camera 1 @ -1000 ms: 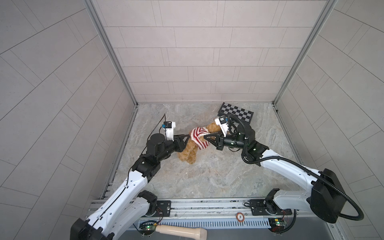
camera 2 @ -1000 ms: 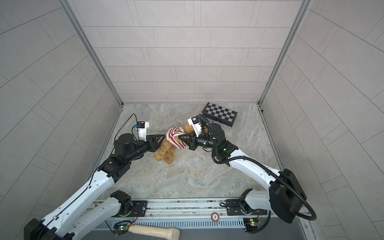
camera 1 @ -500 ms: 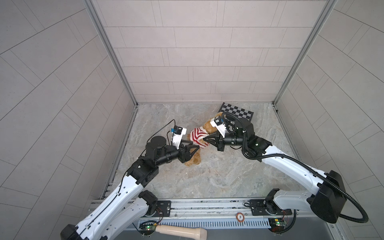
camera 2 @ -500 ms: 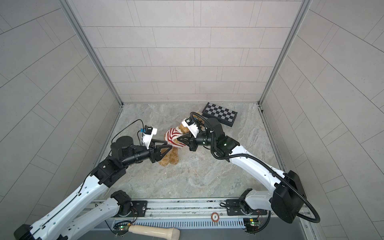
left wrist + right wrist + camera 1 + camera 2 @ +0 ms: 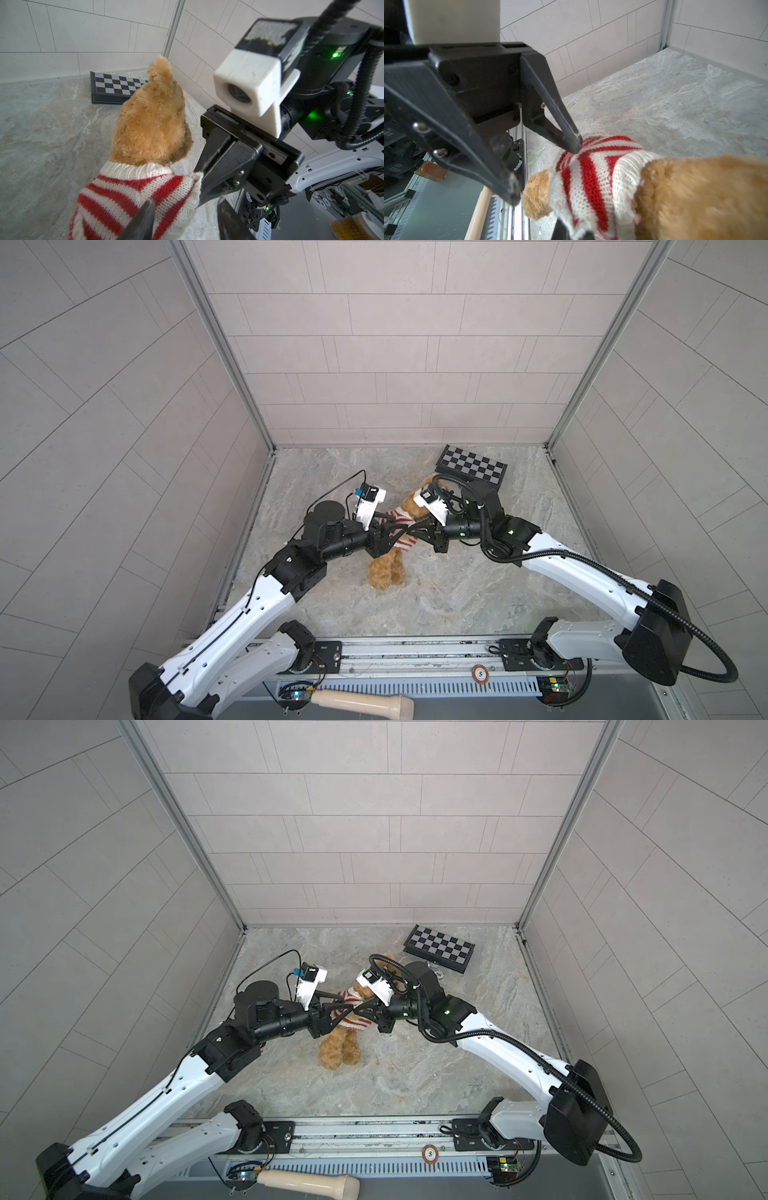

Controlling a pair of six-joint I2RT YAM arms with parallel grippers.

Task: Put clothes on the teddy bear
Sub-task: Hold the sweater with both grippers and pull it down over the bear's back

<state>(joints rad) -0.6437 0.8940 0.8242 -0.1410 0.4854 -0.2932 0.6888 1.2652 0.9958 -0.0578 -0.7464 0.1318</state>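
left gripper (image 5: 545, 170) has its jaws apart. one fingertip (image 5: 571, 137) rests on the sweater (image 5: 593, 172), the other hangs just beside a furry paw (image 5: 534, 199) poking out from under the knit. right gripper (image 5: 200, 185) is pinched together on the sweater's edge on the opposite side; the left wrist view shows the knit bunched right at its tips.

teddy bear (image 5: 386, 568) lies roughly mid-floor in both top views, head toward the back wall and legs toward the front rail. its upper body is between the two grippers. sweater is already over the head: the white collar (image 5: 135, 169) sits at the neck and the head (image 5: 151, 120) sticks out bare above it. red and white stripes cover the chest, legs are uncovered. can't tell if the upper body is lifted off the marble floor (image 5: 478, 580) or not.

chessboard (image 5: 471, 464) sits near the back wall, just behind the right arm, apart from the bear.
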